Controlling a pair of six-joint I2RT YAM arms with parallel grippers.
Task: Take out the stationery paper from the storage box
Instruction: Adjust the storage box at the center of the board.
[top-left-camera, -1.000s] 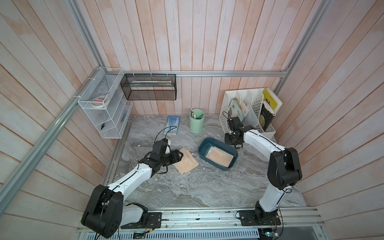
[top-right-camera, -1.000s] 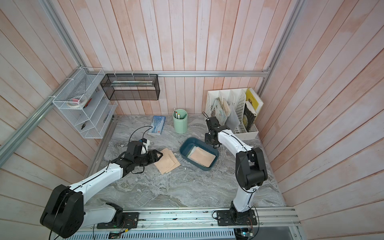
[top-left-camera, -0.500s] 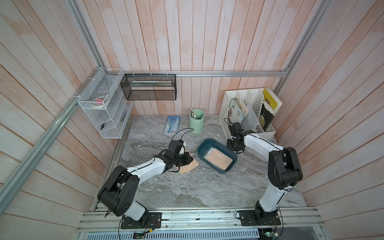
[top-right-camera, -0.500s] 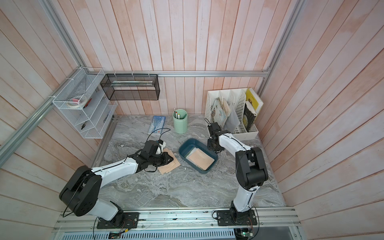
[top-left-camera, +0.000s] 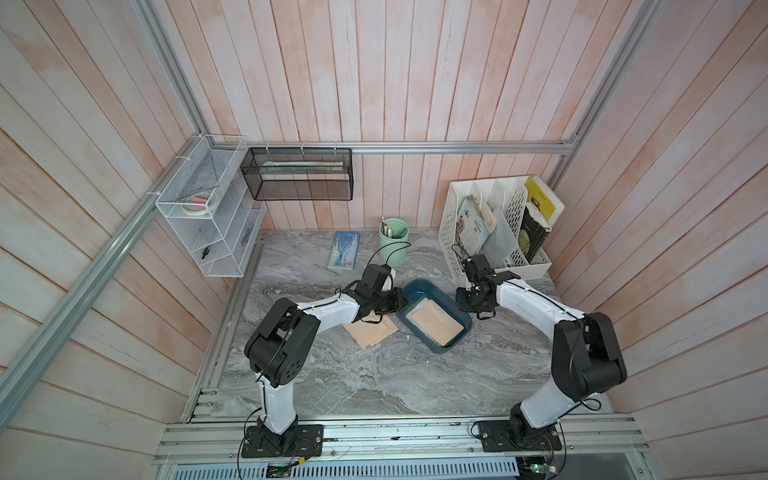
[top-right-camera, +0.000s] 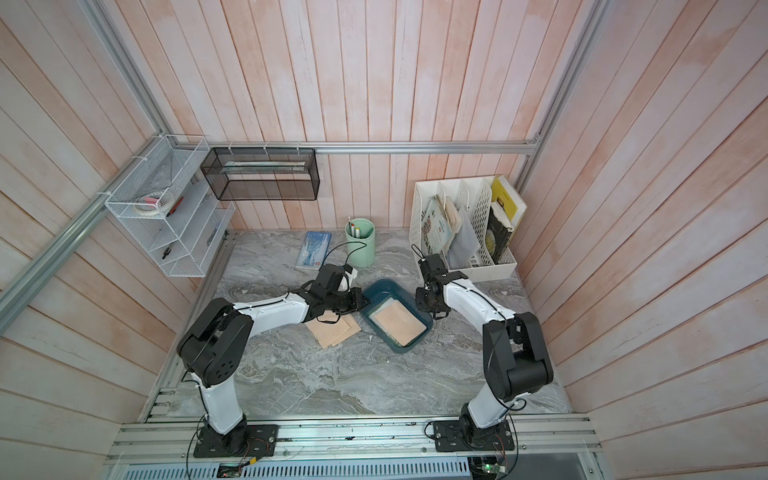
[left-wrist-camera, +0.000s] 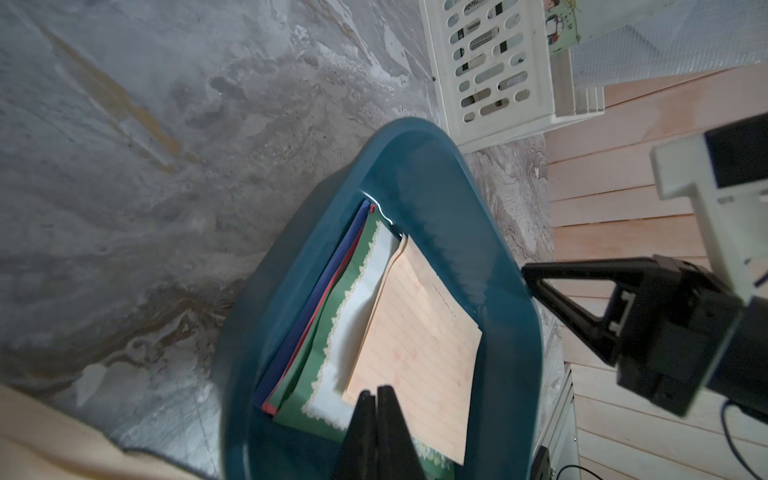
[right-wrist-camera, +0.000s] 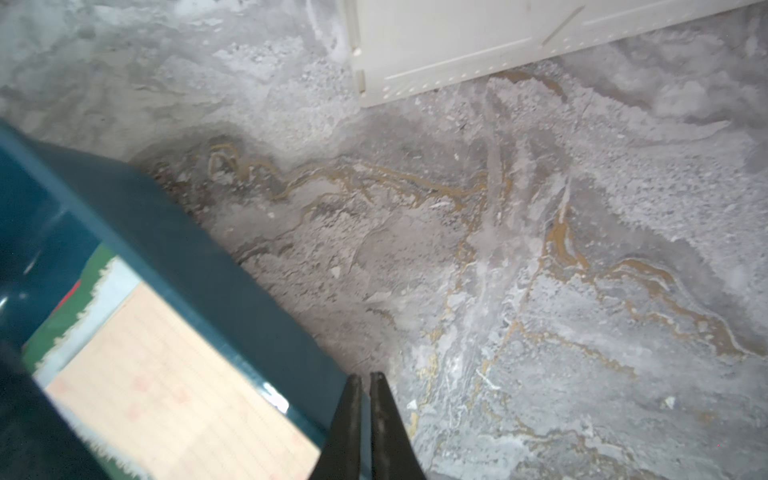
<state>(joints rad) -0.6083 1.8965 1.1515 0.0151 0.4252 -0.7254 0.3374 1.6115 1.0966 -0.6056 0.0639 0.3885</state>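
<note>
– My left claw (left-wrist-camera: 376, 391), jaws together, sits over the tan stationery paper (left-wrist-camera: 419, 332), just beneath it in the storage box (left-wrist-camera: 507, 324).
– Best handling?
– Rise slowly; whether a sheet is caught, I cannot tell.

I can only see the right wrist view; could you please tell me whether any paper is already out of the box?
Observer: Yes, tan sheets lie on the table beside the storage box.
Operator: Thank you; what is the other arm doing?
Observer: The left gripper is over the box's end, jaws together, tips at the edge of the top tan sheet.
Operator: Does the box hold any sheet that I cannot see?
Observer: Yes, a blue sheet shows its edge beside the others.
</note>
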